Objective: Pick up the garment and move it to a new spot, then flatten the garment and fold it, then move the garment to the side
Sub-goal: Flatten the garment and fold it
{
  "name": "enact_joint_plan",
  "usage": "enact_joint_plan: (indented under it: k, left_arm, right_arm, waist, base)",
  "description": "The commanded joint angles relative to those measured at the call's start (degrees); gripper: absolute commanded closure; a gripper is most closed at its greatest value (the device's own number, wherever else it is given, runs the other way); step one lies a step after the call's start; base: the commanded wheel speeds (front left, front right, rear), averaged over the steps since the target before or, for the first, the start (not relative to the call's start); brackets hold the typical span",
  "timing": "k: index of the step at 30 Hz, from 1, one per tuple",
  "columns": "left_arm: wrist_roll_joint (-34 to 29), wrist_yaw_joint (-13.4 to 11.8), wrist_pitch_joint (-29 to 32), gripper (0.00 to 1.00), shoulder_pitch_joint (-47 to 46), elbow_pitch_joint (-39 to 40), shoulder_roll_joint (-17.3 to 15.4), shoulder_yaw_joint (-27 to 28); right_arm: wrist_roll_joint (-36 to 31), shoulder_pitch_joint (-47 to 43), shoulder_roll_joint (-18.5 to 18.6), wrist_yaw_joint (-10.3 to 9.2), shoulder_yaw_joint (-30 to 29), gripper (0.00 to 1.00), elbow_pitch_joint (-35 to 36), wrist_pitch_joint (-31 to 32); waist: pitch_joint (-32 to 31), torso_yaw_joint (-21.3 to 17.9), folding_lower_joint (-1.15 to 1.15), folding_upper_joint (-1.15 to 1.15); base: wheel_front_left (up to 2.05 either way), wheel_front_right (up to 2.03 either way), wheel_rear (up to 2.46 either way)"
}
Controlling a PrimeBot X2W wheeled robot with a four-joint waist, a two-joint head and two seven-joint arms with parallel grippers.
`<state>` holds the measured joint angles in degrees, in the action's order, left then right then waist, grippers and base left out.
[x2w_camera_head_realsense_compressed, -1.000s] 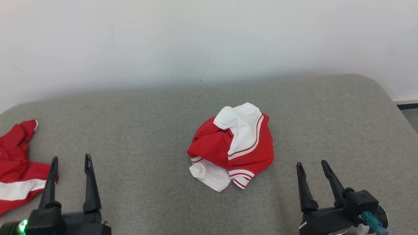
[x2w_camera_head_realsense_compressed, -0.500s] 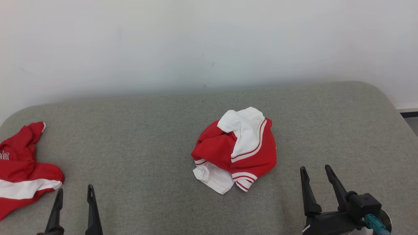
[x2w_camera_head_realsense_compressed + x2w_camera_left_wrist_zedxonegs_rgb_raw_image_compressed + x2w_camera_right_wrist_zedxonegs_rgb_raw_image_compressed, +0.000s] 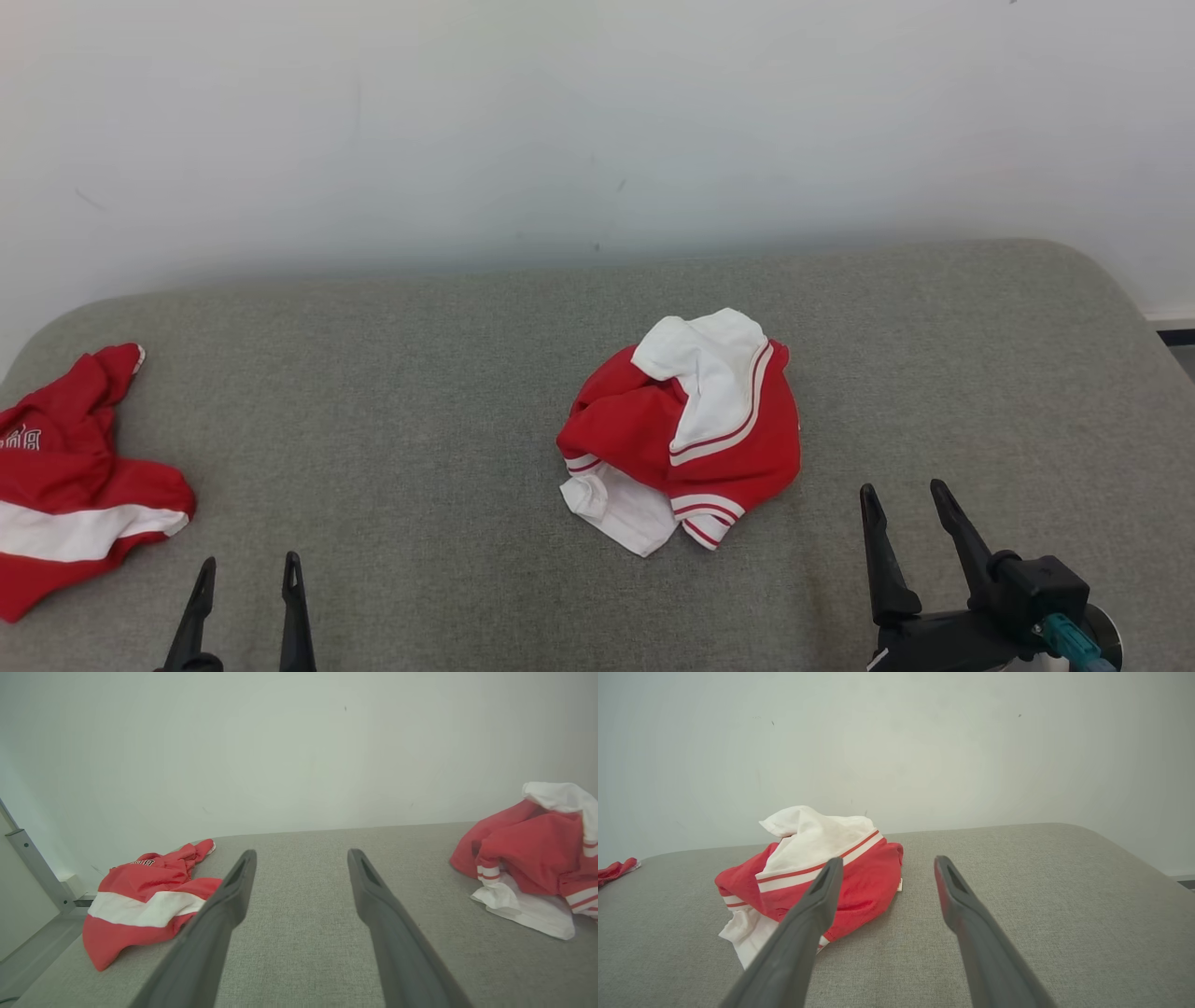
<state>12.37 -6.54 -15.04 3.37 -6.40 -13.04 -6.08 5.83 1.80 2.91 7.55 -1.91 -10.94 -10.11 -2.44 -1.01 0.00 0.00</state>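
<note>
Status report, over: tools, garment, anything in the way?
Left tool open, right tool open, both empty. Garment crumpled at middle of cushion, untouched. Second garment far left, not in the way.

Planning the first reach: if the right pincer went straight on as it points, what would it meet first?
Likely bare cushion, then the wall: the right pincer points just right of the crumpled garment. Depth is unclear.
</note>
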Motion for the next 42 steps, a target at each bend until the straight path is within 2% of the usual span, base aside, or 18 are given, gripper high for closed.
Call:
enact_joint_plan:
  k: [1,23,42]
  left_arm:
    - [-0.55,0.14,-0.20,0.00,-0.50,-0.09,-0.06,-0.07]
    - [-0.19,1.39,-0.21,0.00,-1.93,-1.75,0.71,0.96]
    - [-0.13,0.48,-0.20,0.00,-0.47,-0.52,1.04,3.32]
  right_arm:
    - [-0.59,-0.57,-0.06,-0.12,-0.09,0.00,-0.08,0.02]
    - [-0.71,-1.34,-0.05,-0.12,0.89,0.00,0.13,0.71]
    - [-0.37,-1.28,-0.05,-0.12,1.01,0.00,-0.04,0.88]
  waist:
    - [0.01,0.02,0.00,0.00]
    - [-0.20,-0.13,0.00,0.00]
    - [-0.47,-0.08,0.00,0.00]
  base:
    - [0.00,0.00,0.00]
    - [0.00,0.00,0.00]
    - [0.00,0.00,0.00]
